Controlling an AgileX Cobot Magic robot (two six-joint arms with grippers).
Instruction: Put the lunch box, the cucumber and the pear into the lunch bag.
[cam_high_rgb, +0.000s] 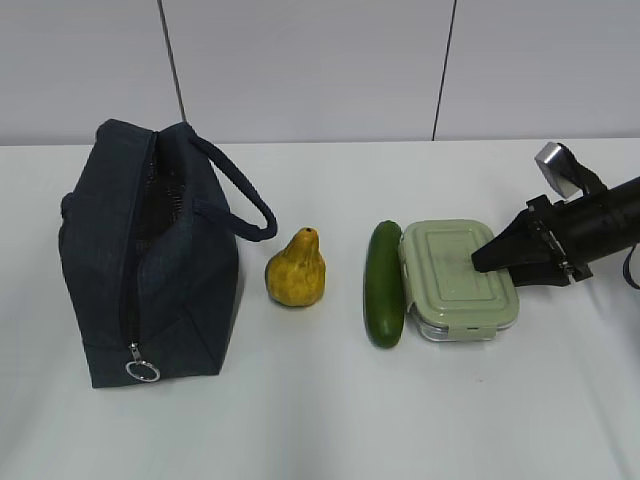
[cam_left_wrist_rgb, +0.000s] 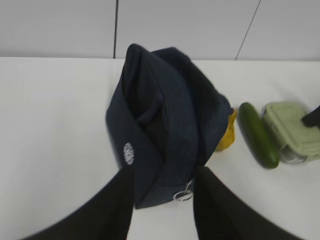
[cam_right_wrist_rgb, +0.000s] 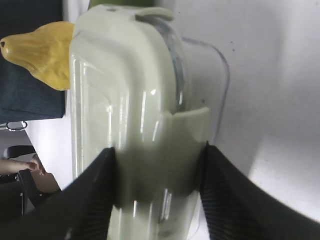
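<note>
The lunch box (cam_high_rgb: 458, 278) with its sage-green lid lies flat on the table at the right, and the cucumber (cam_high_rgb: 384, 283) lies along its left side. Left of the cucumber, the yellow pear (cam_high_rgb: 296, 270) stands upright. Further left stands the navy lunch bag (cam_high_rgb: 150, 260), its zipper parted along the top. My right gripper (cam_high_rgb: 478, 262) reaches in from the right and is closed on the box's right end (cam_right_wrist_rgb: 156, 148), one finger on the lid and the other against the latch flap. My left gripper (cam_left_wrist_rgb: 164, 171) hangs open before the bag (cam_left_wrist_rgb: 160, 120), holding nothing.
The bag's strap handle (cam_high_rgb: 245, 200) loops out toward the pear. Its silver ring pull (cam_high_rgb: 142, 371) hangs low at the near end. White table surface surrounds everything, with a grey wall behind. The left arm does not show in the exterior view.
</note>
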